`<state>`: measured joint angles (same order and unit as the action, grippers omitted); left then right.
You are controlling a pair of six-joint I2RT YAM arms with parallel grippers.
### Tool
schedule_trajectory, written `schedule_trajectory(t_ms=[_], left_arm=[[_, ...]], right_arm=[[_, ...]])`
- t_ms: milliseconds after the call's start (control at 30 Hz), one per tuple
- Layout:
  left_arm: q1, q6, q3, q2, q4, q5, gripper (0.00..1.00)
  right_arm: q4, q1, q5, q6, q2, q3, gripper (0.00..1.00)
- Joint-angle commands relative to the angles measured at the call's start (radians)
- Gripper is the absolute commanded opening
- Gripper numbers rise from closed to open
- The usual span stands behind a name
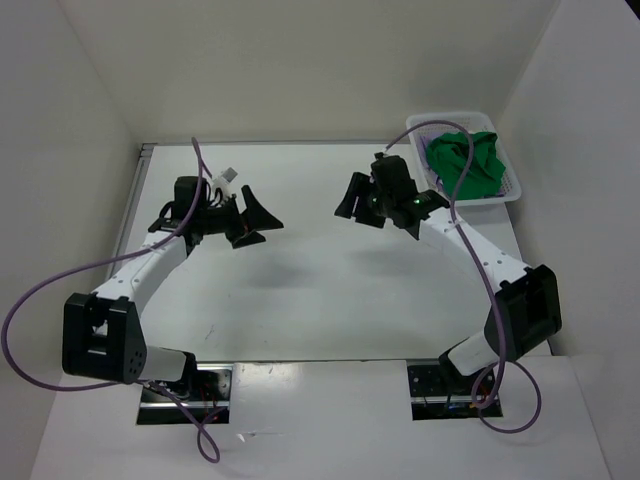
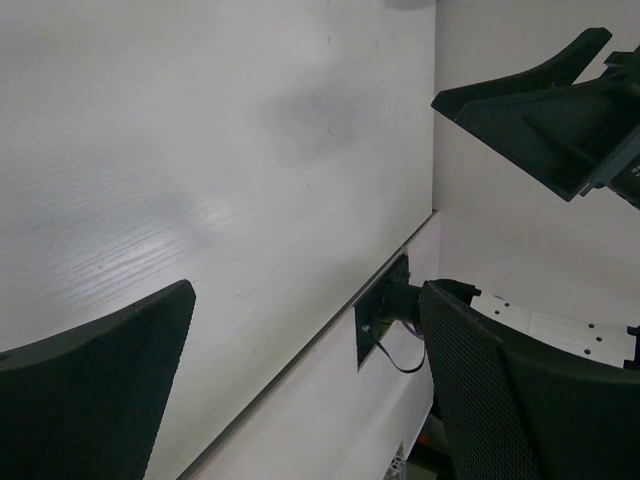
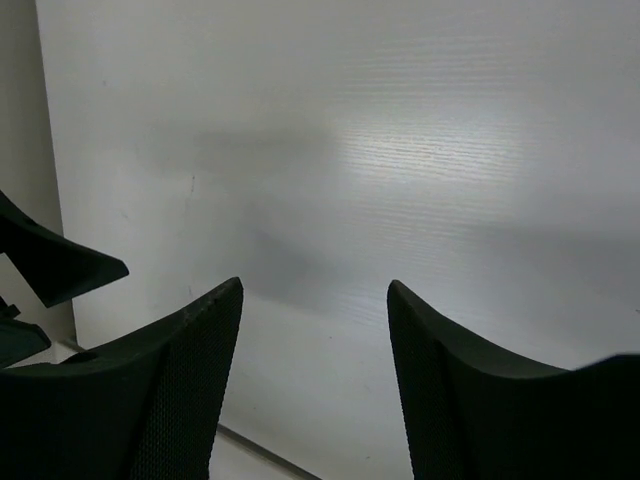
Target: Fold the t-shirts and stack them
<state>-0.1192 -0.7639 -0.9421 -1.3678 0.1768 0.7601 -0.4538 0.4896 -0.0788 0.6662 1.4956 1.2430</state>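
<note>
Between the left end effector (image 1: 254,224) and the right end effector (image 1: 358,203) runs a bare stretch of bench (image 1: 320,290), wide enough for either to cross. The same bare surface extends from both toward the arm bases. Behind and to the right of the right end effector, a white mesh basket (image 1: 512,186) with a green t-shirt (image 1: 487,165) fills the corner, and a purple cable (image 1: 470,150) arcs across it. The left wall (image 1: 90,150) bounds the space beyond the left end effector.
</note>
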Motion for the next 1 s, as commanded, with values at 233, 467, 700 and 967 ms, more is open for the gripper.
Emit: schedule_trajectory(t_ms=[233,467,700,967], left_arm=[[0.006,0.046,0.006,0.05,-0.011,-0.007,0.47],[0.006,0.121,-0.049,0.023,0.053,-0.045,0.09],[0.006,0.153,-0.008,0.065,0.073,-0.064,0.31],[-0.034,0.173,-0.007,0.065,0.082,-0.064,0.6]], right_arm=[[-0.043,-0.077,-0.027,-0.066,0.02,0.1,0.4],[-0.126,-0.184,0.146,-0.091,0.149,0.35,0.02],[-0.223,-0.455,0.272,-0.132,0.339,0.705,0.13],[-0.276,-0.562,0.387,-0.221,0.532,0.897,0.66]])
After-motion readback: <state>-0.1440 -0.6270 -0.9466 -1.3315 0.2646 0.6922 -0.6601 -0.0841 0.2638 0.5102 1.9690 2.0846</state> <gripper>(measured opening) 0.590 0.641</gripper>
